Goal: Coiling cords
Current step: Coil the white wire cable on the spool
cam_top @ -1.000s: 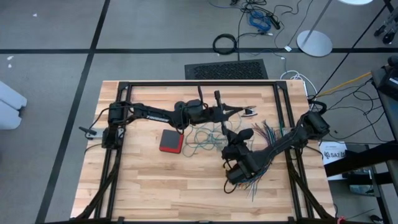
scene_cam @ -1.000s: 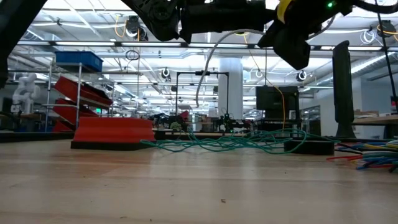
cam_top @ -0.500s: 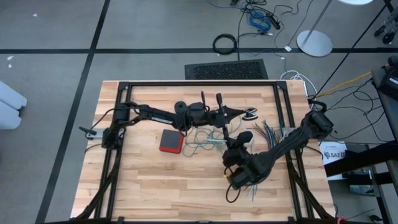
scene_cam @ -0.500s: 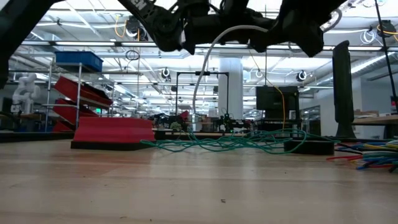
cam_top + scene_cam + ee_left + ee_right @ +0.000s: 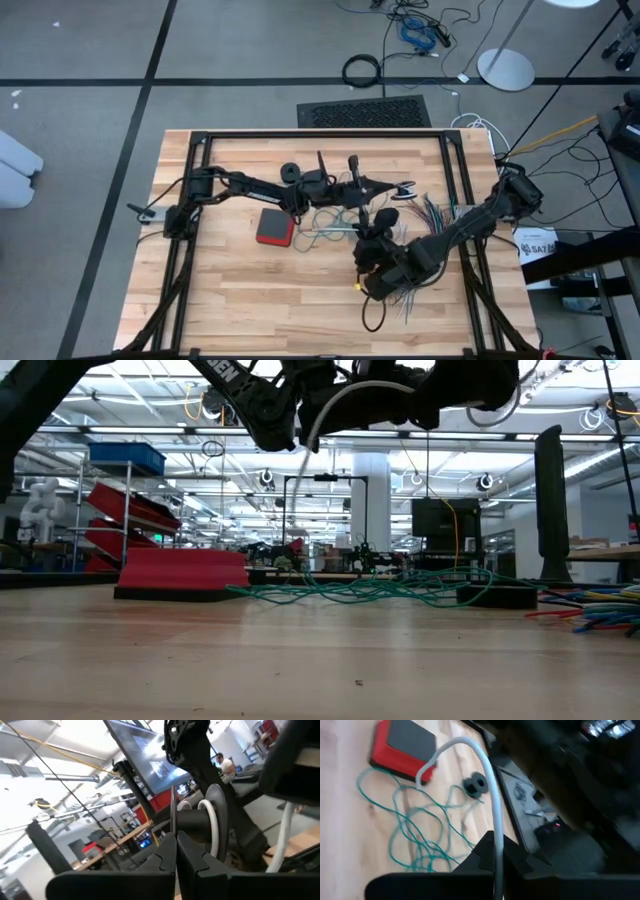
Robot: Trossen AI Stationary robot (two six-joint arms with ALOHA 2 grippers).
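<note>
The white cord arcs through the air above the table's middle, also seen high up as the white cord. It joins a round black-and-white piece with white turns wound on it. My left gripper, reaching in from the table's left, is shut on that piece. My right gripper, just nearer than it, is shut on the white cord. The teal-green cord lies in a loose tangle on the wood, touched by no gripper. My left gripper pinches a thin upright rim of the round piece between its two fingers. The fingers come roughly level from the table's left, tipped a little upward. The piece is lifted clear of the table. My right gripper has the white cord running between its shut fingers, along them. The fingers slant down toward the table's far left. From them the cord rises in a slack arc, clear of the table.
A red box with a dark top lies left of the teal tangle. A small black ring sits by the far edge. A fan of multicoloured wires spreads at the right. Bare wood lies at the near left.
My right gripper has rolled at the wrist, staying shut on the white cord. The cord's hanging loop, which dropped well below the arms in the low view, still hangs well below them, shifted a little left. The teal cord has stayed put.
</note>
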